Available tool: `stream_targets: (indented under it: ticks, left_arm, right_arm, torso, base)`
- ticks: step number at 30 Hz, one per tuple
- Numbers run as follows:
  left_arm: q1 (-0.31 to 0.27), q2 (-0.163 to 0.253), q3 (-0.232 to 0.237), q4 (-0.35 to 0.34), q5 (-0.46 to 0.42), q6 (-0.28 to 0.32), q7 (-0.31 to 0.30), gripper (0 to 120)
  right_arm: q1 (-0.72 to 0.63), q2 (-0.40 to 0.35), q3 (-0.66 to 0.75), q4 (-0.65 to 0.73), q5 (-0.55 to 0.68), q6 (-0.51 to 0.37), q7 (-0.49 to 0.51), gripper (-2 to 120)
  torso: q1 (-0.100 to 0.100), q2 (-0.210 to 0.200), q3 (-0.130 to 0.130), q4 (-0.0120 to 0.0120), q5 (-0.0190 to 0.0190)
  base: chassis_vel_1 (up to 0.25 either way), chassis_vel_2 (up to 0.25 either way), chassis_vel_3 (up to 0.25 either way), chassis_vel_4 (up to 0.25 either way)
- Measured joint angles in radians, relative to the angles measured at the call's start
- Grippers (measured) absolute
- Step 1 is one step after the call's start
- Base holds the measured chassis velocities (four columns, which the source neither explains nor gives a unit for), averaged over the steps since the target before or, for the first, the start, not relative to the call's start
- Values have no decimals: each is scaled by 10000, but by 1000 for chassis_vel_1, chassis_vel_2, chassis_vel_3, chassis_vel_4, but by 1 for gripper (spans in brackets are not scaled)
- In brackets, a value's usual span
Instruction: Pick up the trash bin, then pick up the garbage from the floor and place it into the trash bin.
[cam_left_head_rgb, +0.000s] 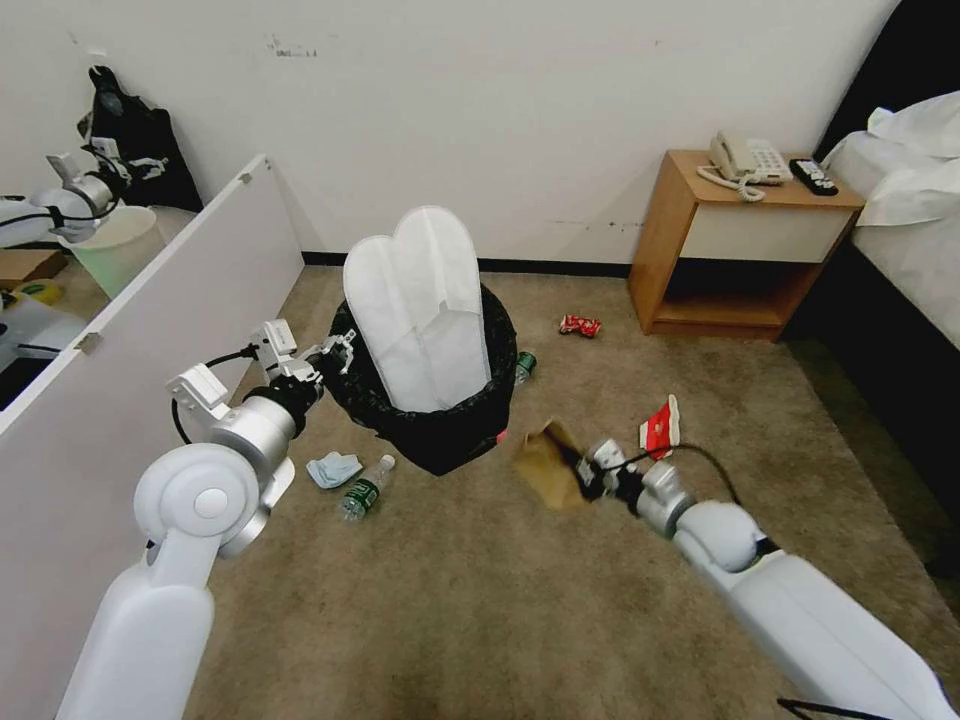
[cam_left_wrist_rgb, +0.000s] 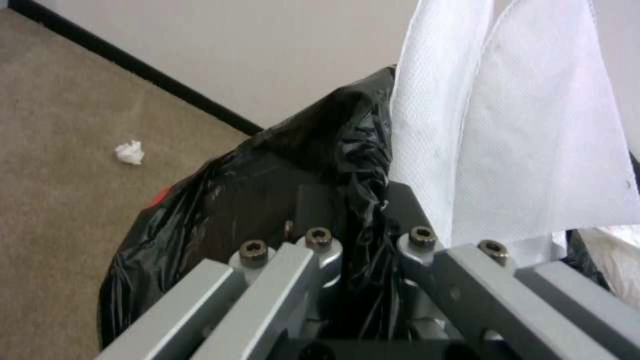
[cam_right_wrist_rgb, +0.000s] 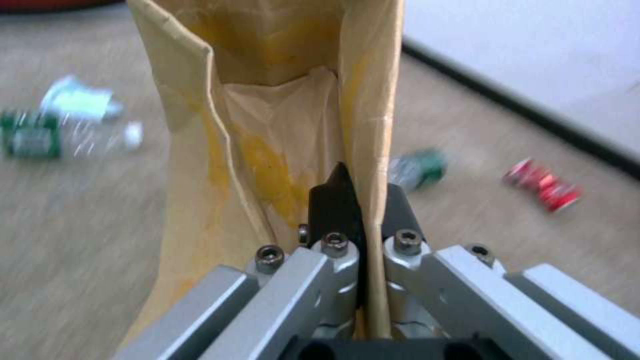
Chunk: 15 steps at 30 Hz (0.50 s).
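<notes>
Trash bin (cam_left_head_rgb: 440, 440): red body hidden under black bag. Slippers' (cam_left_head_rgb: 420, 300) lower ends hidden inside. Bed (cam_left_head_rgb: 900, 200): cut off at edge.

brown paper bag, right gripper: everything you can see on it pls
The brown paper bag is thin, creased kraft paper with yellowish stains inside, its mouth open in the right wrist view. It hangs off the floor, held up beside the trash bin. The right gripper is shut on one side wall near the edge, one finger inside the bag and one outside. Nothing else touches it. Contents, if any, cannot be seen.
</notes>
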Motion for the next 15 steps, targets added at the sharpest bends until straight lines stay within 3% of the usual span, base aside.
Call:
stream_targets:
  ticks: [8, 15]
  left_arm:
    - [-126, 140, 151, 163, -179, 83, -95, 4]
    - [-104, 238, 95, 190, -267, 117, -153, 4]
  right_arm:
    - [-131, -115, 1232, 1482, 539, 552, -87, 0]
    - [34, -149, 1412, 2659, 1201, 710, -17, 0]
  torso:
    - [0, 0, -1, 1, -1]
    - [0, 0, 0, 2, -2]
  base:
    - [0, 0, 0, 0]
    - [0, 0, 0, 0]
